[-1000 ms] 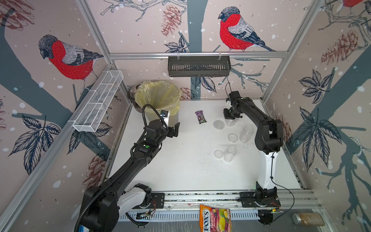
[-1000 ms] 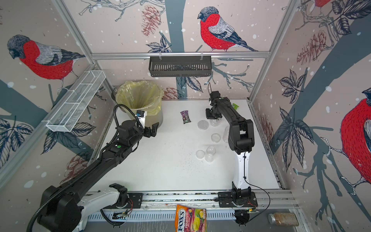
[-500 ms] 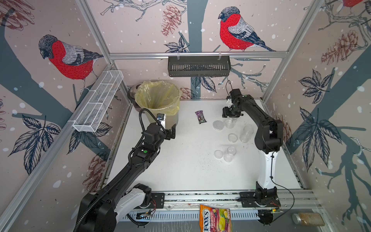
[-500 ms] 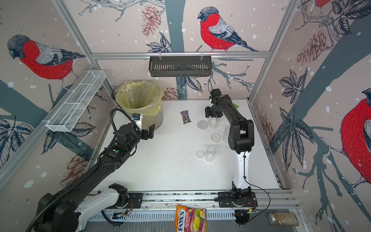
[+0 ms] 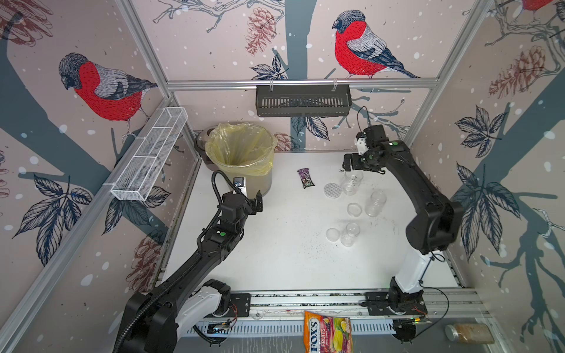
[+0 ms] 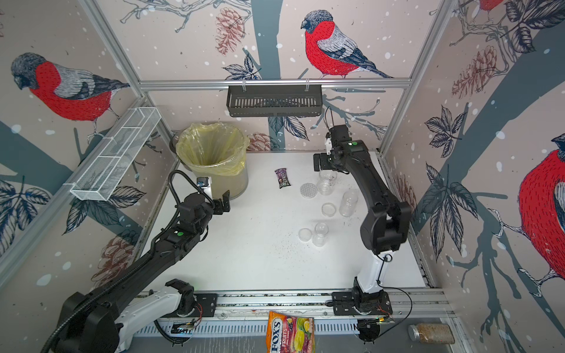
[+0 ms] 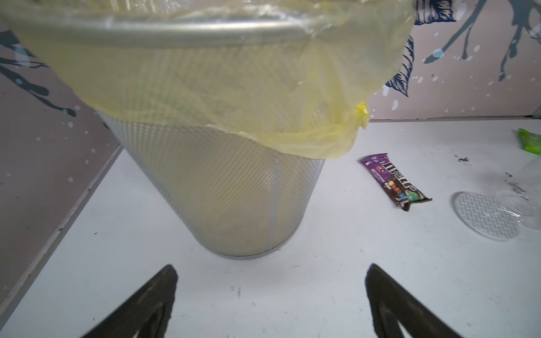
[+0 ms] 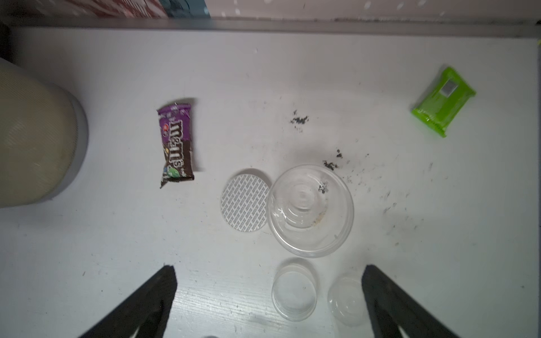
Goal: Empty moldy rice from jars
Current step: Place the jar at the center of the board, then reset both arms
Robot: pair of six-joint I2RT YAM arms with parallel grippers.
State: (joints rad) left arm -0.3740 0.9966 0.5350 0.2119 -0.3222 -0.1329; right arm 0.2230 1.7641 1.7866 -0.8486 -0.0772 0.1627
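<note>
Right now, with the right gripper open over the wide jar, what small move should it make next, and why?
Probably lift the right gripper straight up and draw it back. Its jaws stand open and empty above the upright wide jar, which holds only a little rice; the two slim jars look empty too, so nothing seems left to tip.

The white table (image 5: 275, 269) is scuffed and sprinkled with dark specks (image 8: 298, 120). Right in front of the left pincer (image 7: 270, 269) stands a mesh bin (image 7: 234, 204) lined with a yellow bag. Under the right pincer (image 8: 268, 269) a wide jar (image 8: 310, 210) stands upright and open, its dotted silver lid (image 8: 245, 203) flat against its side. Past that lid, toward the bin, lies an M&M's packet (image 8: 175, 143). On the pincer's other side, well apart, lies a green packet (image 8: 443, 101). Back toward that arm's base stands a slim jar (image 5: 375, 203) with a clear lid (image 5: 354, 210) beside it. Farther back is a second slim jar (image 5: 350, 233) with a second clear lid (image 5: 333, 234).
</note>
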